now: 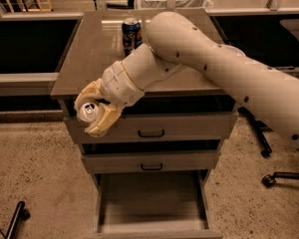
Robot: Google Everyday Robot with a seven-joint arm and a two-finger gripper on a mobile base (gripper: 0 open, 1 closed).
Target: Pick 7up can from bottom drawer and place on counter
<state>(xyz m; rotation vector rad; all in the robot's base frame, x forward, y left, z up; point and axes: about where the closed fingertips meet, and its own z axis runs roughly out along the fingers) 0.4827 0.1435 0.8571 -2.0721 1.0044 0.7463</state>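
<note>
My gripper [91,112] is shut on the 7up can [87,112], whose shiny silver top faces the camera. It hangs in front of the counter's front left corner, level with the top drawer. The counter [97,54] is a glossy grey-brown slab on the three-drawer cabinet. The bottom drawer [152,203] is pulled out and its flat floor shows nothing on it. My pale arm reaches in from the right across the counter's right half.
A blue-labelled can [131,35] stands at the back middle of the counter. The two upper drawers [154,128] with dark handles are shut. Chair wheels [269,178] rest on the floor at the right, a dark leg [15,220] at the lower left.
</note>
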